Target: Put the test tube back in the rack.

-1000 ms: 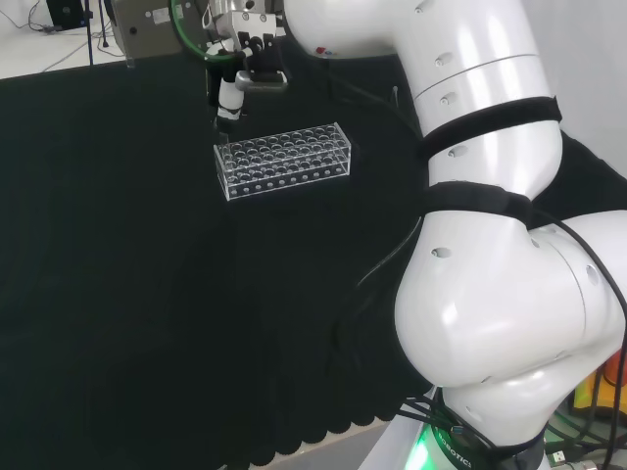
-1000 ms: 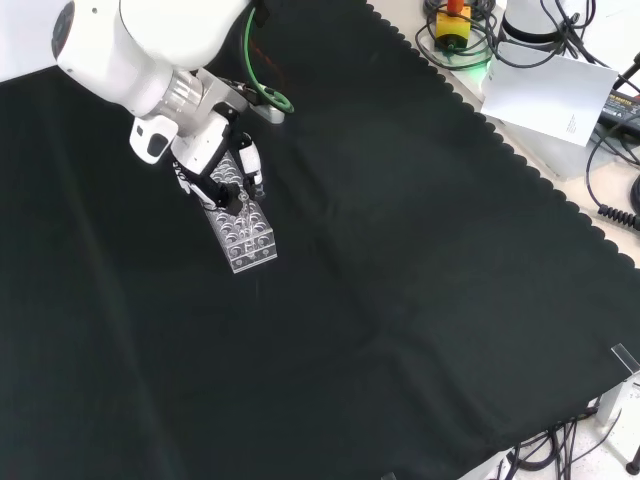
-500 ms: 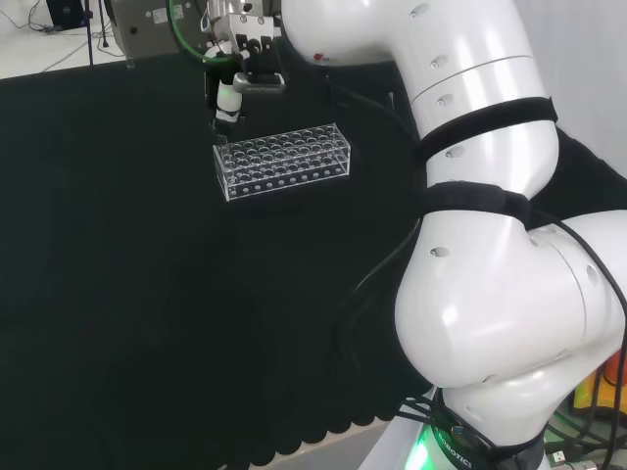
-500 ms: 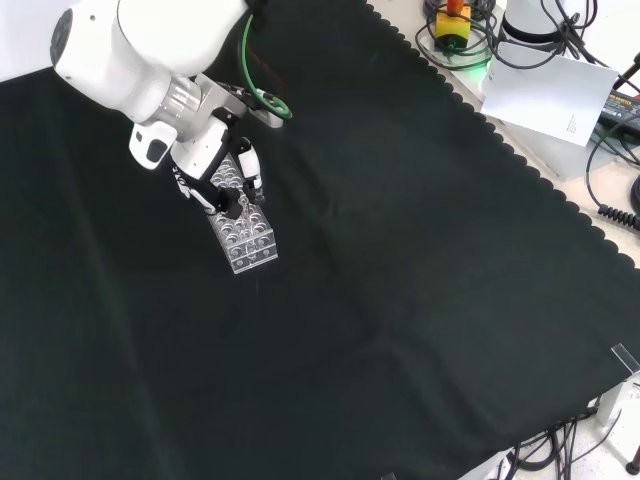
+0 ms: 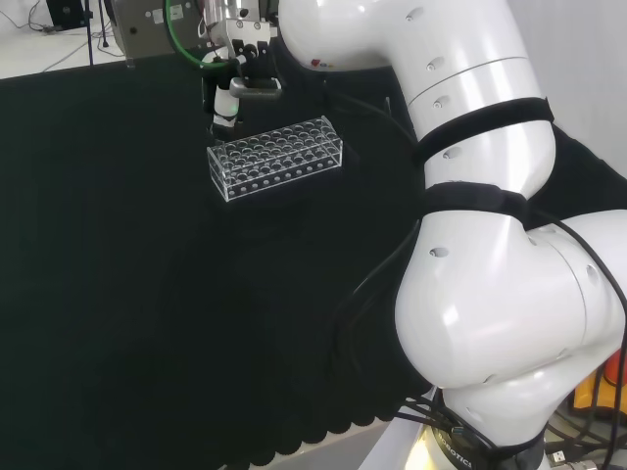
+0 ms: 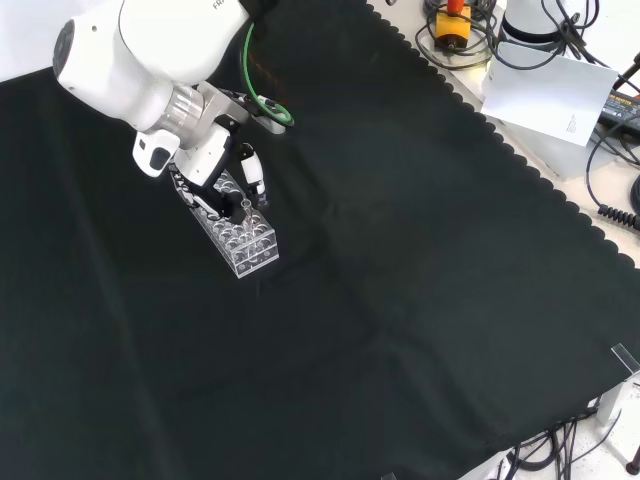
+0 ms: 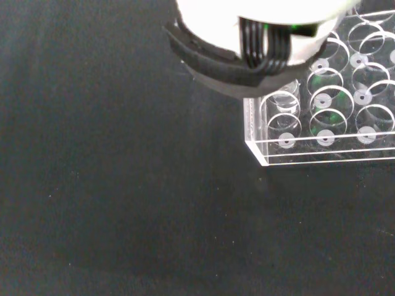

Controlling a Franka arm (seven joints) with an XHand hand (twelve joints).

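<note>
Fingers (image 5: 227,103) curled, pinching test tube (image 6: 246,206) upright above rack (image 5: 275,157) left end

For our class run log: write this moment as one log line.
hand: over rack end, fingers curled | rack: clear, on black cloth | tube: not plainly visible | step: placing, unconfirmed

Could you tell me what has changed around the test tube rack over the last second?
In the head view the clear rack has shifted slightly left and turned a little, its right end now higher. The hand above its left end has edged down and left with it. The hand remains over that same end of the rack, and the black cloth looks unchanged.
</note>
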